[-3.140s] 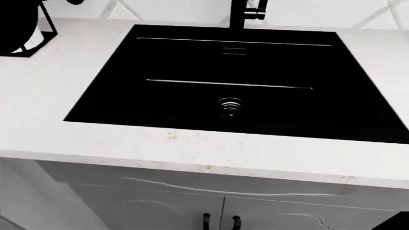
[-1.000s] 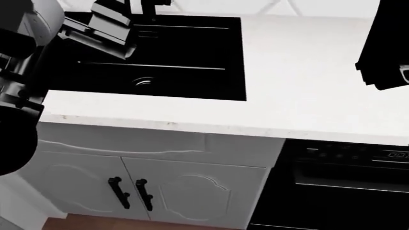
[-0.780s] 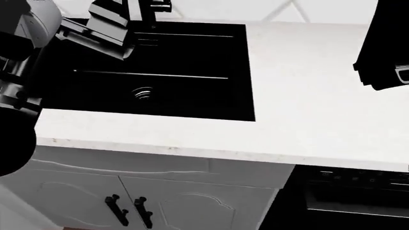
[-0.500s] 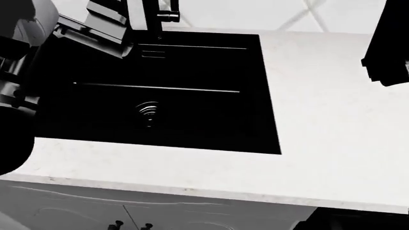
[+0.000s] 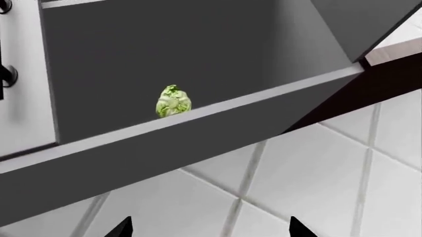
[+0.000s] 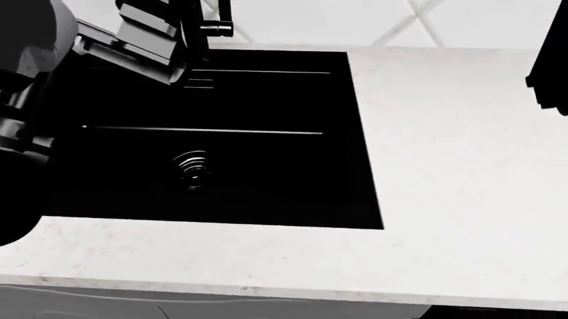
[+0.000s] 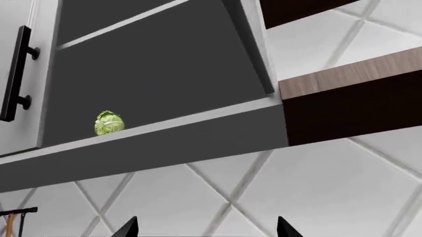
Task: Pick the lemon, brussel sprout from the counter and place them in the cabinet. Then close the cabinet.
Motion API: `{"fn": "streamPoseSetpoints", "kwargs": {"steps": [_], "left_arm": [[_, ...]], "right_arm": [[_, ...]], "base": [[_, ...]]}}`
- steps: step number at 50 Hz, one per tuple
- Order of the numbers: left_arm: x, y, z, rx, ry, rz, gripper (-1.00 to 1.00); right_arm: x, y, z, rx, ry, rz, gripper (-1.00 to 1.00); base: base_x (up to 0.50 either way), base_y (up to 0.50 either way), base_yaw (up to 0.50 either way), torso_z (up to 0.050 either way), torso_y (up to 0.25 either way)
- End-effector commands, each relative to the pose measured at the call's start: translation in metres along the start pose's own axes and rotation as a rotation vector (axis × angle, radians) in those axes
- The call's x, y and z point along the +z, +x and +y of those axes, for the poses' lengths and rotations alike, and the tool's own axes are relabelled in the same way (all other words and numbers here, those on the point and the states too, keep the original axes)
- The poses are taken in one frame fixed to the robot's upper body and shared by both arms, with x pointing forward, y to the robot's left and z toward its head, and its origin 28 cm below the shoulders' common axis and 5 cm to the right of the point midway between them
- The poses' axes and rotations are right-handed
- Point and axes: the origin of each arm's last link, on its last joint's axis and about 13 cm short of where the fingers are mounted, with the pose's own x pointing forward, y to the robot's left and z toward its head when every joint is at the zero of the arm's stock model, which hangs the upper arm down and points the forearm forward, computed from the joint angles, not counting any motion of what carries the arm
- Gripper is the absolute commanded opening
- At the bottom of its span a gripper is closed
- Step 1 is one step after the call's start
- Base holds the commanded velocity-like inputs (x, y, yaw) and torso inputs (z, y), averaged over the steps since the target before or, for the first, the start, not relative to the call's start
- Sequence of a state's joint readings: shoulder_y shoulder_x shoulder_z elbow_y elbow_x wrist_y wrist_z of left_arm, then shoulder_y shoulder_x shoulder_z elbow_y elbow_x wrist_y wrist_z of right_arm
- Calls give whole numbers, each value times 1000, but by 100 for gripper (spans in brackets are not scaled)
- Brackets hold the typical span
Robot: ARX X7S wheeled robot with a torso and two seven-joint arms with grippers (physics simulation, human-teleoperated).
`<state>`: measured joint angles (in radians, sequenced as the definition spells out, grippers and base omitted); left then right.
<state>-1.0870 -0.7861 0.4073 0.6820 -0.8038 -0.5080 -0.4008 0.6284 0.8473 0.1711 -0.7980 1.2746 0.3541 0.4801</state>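
The brussel sprout (image 5: 173, 101) sits on the bottom shelf of the open grey cabinet (image 5: 197, 54), near its front edge; it also shows in the right wrist view (image 7: 108, 123). The lemon is out of view. The white counter (image 6: 461, 166) and its black sink (image 6: 204, 139) show in the head view. My left gripper (image 5: 207, 232) is open and empty, facing the tiled wall below the cabinet. My right gripper (image 7: 205, 231) is open and empty, also below the cabinet. In the head view the left arm (image 6: 133, 36) is raised at the left and the right arm (image 6: 552, 80) at the right edge.
A black faucet (image 6: 209, 23) stands behind the sink. The cabinet's white door with a black handle (image 7: 19, 74) is swung open at one side. A wood-trimmed dark unit (image 7: 349, 98) hangs beside the cabinet. White diamond tiles (image 7: 231, 187) cover the wall.
The head view has swung and tilted: the sink now fills the left and middle, and the lower cabinet doors' handles have dropped out of sight. Both arms came into view and stay raised.
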Motion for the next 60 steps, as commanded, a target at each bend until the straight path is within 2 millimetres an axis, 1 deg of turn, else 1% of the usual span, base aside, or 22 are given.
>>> {"fn": "streamPoseSetpoints", "kwargs": {"steps": [1, 5, 10, 29, 42, 51, 60], "left_arm": [[1, -1, 0, -1, 0, -4, 100], [1, -2, 1, 0, 2, -1, 100], [0, -2, 1, 1, 2, 0, 100], [0, -3, -2, -13, -1, -3, 100], [-1, -4, -2, -19, -4, -6, 100], [1, -5, -2, -19, -1, -9, 100], [5, -6, -1, -18, 3, -12, 100]], "right_arm": [[1, -1, 1, 5, -18, 14, 100], [0, 0, 1, 4, -33, 22, 100], [0, 0, 1, 5, -32, 18, 100], [5, -2, -1, 2, -10, -5, 100], [6, -3, -3, -10, -14, 12, 100], [17, -7, -7, -29, -37, 6, 100], [34, -24, -22, -94, -96, 9, 100]], "base": [[0, 0, 0, 0, 0], [-4, 95, 0, 0, 0], [-18, 379, 0, 0, 0], [86, 7, 0, 0, 0], [133, 6, 0, 0, 0], [0, 0, 0, 0, 0], [0, 0, 0, 0, 0]]}}
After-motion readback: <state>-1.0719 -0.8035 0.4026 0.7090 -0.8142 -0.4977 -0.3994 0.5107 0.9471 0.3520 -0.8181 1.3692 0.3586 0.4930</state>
